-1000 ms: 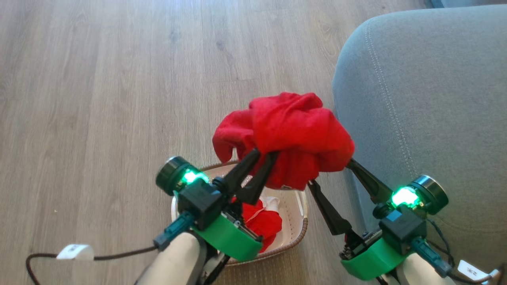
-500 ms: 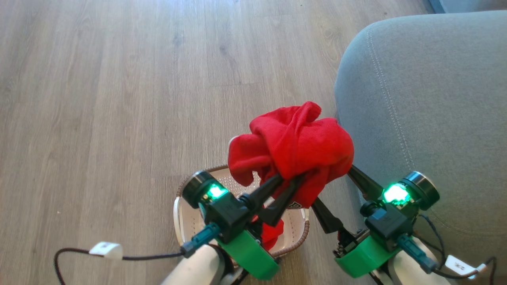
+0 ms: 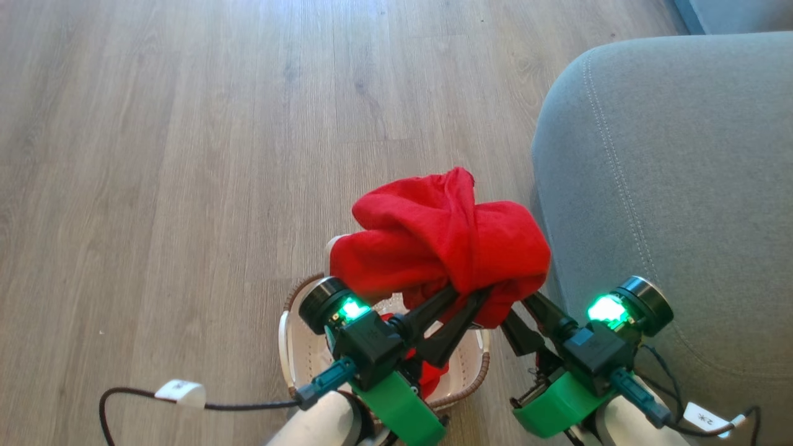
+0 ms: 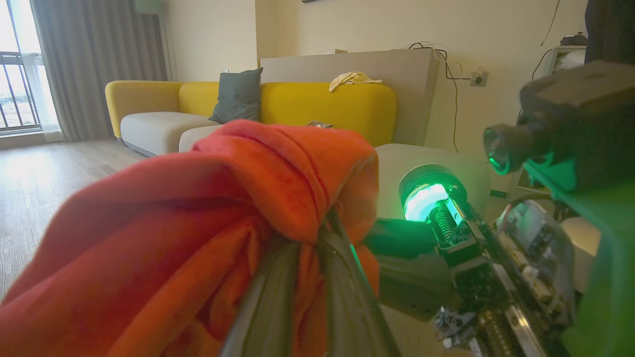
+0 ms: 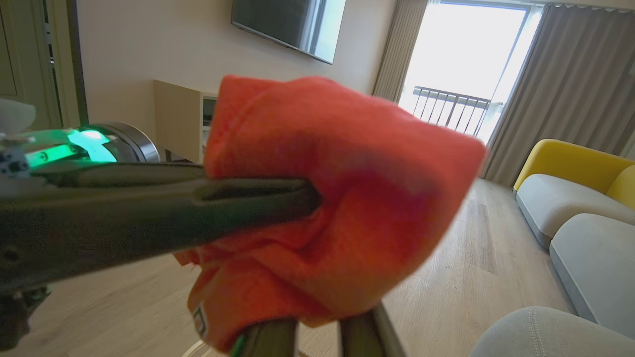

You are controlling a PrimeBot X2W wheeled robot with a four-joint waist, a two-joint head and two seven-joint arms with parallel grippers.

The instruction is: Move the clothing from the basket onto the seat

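Both left end effector and right end effector pinch red garment. Risk: unequal travel toward seat, 3 o'clock, strips shallow right grip; garment drops.

Over basket hangs clothing; seat lies rightward.

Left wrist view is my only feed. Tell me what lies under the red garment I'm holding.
Observer: The head view shows the basket below the red garment.
Operator: Report what's inside it.
Observer: A second red garment lies in it, partly hidden behind the left gripper.
Operator: Give me the seat's position.
Observer: The seat is at the robot's right, close beside the basket.
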